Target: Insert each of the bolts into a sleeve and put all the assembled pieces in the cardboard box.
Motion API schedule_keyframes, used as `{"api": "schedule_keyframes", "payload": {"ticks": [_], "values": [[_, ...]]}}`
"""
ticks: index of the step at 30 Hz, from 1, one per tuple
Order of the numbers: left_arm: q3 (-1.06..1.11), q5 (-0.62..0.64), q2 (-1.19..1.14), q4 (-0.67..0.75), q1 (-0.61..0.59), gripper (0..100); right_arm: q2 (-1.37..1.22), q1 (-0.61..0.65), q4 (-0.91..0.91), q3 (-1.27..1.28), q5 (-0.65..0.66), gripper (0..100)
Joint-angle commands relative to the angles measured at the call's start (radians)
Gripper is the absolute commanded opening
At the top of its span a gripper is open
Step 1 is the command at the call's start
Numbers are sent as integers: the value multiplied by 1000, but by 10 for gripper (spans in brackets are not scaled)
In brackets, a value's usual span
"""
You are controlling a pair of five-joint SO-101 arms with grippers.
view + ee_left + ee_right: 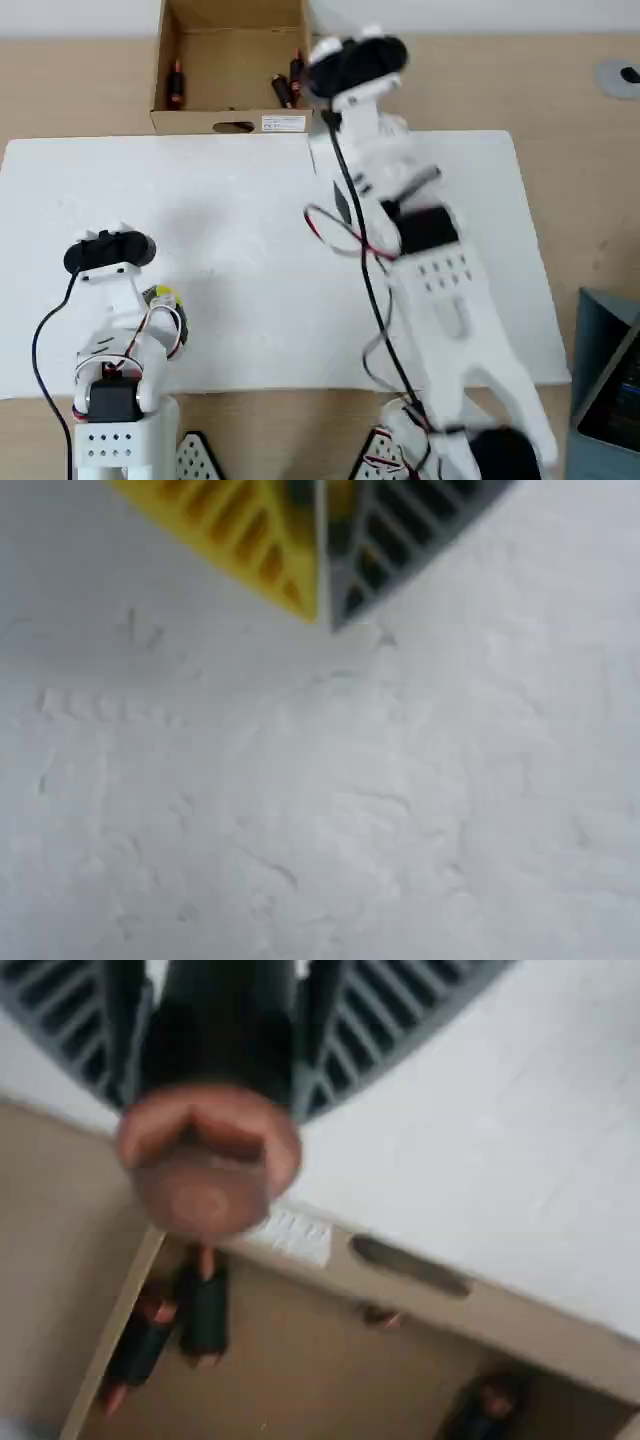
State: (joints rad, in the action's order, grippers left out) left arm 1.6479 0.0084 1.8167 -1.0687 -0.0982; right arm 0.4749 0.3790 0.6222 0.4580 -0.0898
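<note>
The cardboard box (200,122) stands open-topped, bare floor showing in its middle between one assembled piece (176,84) at the left wall and two more pieces (286,88) at the right wall — the right arm (420,240) leans over that right near corner, jaws clamped on a fourth piece (205,1160) over the front wall. On the worktop (60,90) the white mat (220,260) lies bare between the two arms; the left arm (115,330) stands at its near left edge.

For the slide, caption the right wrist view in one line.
Right gripper holds an assembled piece above the rim of the cardboard box, with other pieces lying inside.
</note>
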Motion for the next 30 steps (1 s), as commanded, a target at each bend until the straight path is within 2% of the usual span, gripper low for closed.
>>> {"api": "schedule_keyframes", "payload": {"ticks": [1, 7, 16, 24, 30], "values": [[0, -3, 8, 21, -6, 5, -148, -13, -117, -193, 69, 9], [0, -3, 8, 21, -5, 5, -435, -13, -198, -470, 152, 9], [0, -3, 8, 21, -3, 5, -851, -8, -221, -903, 193, 9], [0, -3, 8, 21, -5, 5, -1150, 38, -216, -1202, 393, 13], [0, -3, 8, 21, -5, 5, -1274, 68, -210, -1305, 539, 13]]}}
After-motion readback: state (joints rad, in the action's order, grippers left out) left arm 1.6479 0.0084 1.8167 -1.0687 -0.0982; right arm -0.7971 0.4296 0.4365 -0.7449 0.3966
